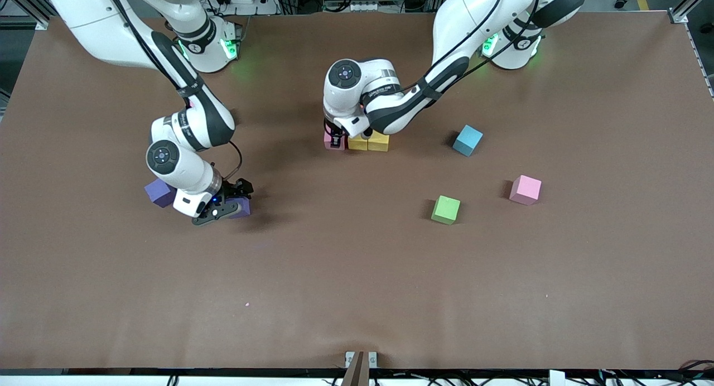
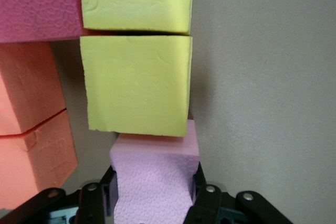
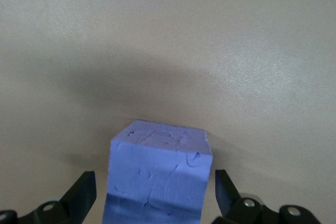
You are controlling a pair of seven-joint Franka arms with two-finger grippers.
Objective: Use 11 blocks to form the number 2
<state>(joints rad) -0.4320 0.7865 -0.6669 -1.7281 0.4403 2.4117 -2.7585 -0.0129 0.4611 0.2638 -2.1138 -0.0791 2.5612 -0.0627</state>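
Note:
My left gripper (image 1: 336, 136) is shut on a pink block (image 2: 155, 161), which its fingers dent. This block touches a row of two yellow blocks (image 1: 368, 141), at the row's end toward the right arm. In the left wrist view, a red block (image 2: 37, 3) and two orange blocks (image 2: 29, 103) lie beside the yellow blocks (image 2: 136, 85); together they make part of the number 2. In the front view the left arm hides most of it. My right gripper (image 1: 231, 207) stands open around a purple block (image 3: 157, 177), with a gap at each finger.
A second purple block (image 1: 160, 192) lies beside the right wrist. A green block (image 1: 445, 210) and another pink block (image 1: 525, 189) lie loose toward the left arm's end. A light-blue cube (image 1: 467, 140) sits farther from the front camera than those two.

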